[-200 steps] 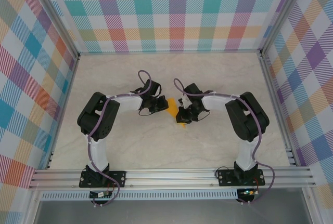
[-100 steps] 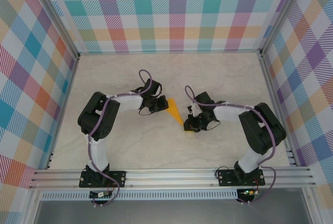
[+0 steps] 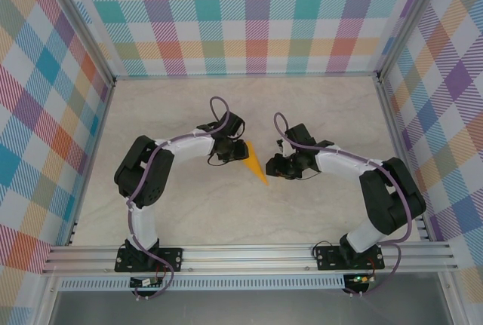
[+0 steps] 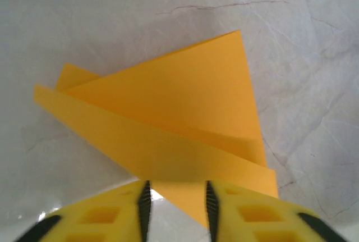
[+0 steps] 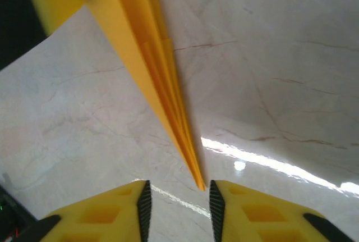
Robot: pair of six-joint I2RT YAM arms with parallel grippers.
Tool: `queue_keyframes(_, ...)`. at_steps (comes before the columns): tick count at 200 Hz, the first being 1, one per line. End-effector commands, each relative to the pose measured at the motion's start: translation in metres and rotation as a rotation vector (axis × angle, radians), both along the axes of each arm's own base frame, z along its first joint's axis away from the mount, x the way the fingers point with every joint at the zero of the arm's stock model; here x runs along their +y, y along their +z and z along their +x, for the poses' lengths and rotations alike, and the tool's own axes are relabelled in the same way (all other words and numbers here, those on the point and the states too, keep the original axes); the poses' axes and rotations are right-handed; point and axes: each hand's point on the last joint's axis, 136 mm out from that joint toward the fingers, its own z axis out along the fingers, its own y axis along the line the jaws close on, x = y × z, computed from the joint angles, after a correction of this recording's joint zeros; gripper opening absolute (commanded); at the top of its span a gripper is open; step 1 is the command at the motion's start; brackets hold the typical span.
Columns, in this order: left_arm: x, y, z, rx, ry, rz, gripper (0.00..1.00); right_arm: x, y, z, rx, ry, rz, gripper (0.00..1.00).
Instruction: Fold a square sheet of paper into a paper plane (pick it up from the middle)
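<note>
Though we count two grippers, we find just one paper plane (image 3: 254, 162), lying on the table (image 3: 189, 106) between them. Our left gripper (image 4: 176, 200) stands released, jaws parted around a corner of the plane's wide end, with bare table showing beside the paper. Our right gripper (image 5: 178, 197) is likewise released, the plane's sharp nose ending between its fingers.

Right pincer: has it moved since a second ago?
Yes. The right pincer has drawn back toward the table's right rail, off the paper plane.
</note>
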Motion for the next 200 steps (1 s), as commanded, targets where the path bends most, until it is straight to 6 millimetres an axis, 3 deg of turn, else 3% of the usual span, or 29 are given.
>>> queue_keyframes(1, 0.015, 0.024, -0.005, -0.043, 0.084, 0.136, 0.42, -0.02, -0.004, 0.008, -0.033, -0.091, -0.083, 0.52)
queue_keyframes(39, 0.006, 0.033, -0.011, -0.083, 0.103, 0.257, 0.57, -0.055, 0.001, 0.013, -0.121, -0.205, -0.191, 0.76)
queue_keyframes(61, -0.009, 0.031, -0.011, -0.087, 0.096, 0.301, 0.63, -0.072, 0.002, 0.013, -0.144, -0.264, -0.228, 0.82)
queue_keyframes(91, -0.024, 0.017, -0.005, -0.055, 0.084, 0.317, 0.63, -0.085, 0.003, 0.011, -0.142, -0.314, -0.237, 0.85)
queue_keyframes(126, -0.028, 0.011, 0.001, -0.031, 0.074, 0.362, 0.6, -0.09, 0.004, 0.009, -0.136, -0.329, -0.232, 0.85)
queue_keyframes(153, -0.024, 0.01, -0.001, -0.023, 0.085, 0.382, 0.52, -0.092, 0.004, 0.008, -0.131, -0.336, -0.234, 0.85)
queue_keyframes(200, -0.014, 0.023, -0.006, -0.044, 0.129, 0.361, 0.42, -0.092, 0.002, 0.008, -0.116, -0.339, -0.229, 0.85)
